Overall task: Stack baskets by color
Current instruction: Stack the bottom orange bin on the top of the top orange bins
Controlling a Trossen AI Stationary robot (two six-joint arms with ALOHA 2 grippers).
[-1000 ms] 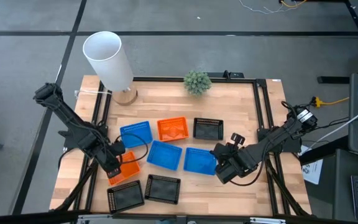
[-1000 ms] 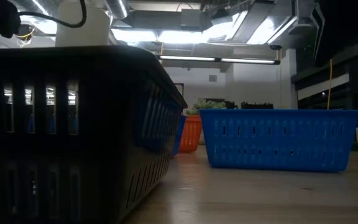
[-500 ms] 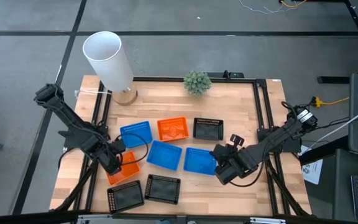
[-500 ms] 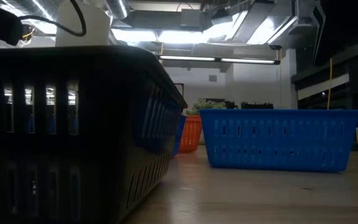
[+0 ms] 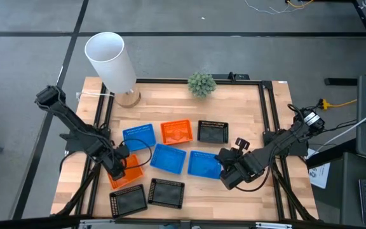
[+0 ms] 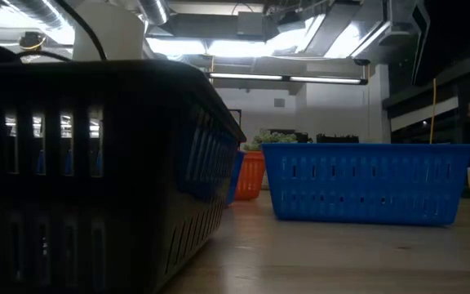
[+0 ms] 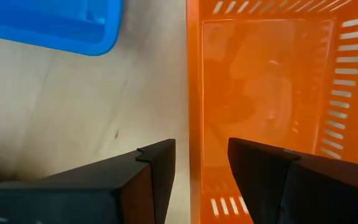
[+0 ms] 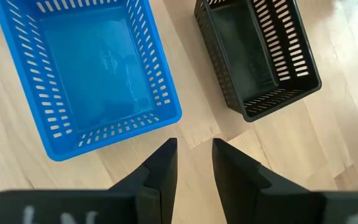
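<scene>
Single orange basket near table's (image 5: pixel 234 121) left edge; left gripper (image 7: pixel 201 163) jaws apart, straddling orange basket (image 5: pixel 127 172) wall, unclamped. Blue, black baskets unstacked. Right gripper (image 8: pixel 193 152) hovers, apart, empty.

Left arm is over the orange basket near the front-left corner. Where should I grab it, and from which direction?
Pinch a side wall from above. The orange basket sits upright and open-topped, its thin rim exposed. The left end effector already straddles that wall, open, one finger inside and one on the wooden table side.
</scene>
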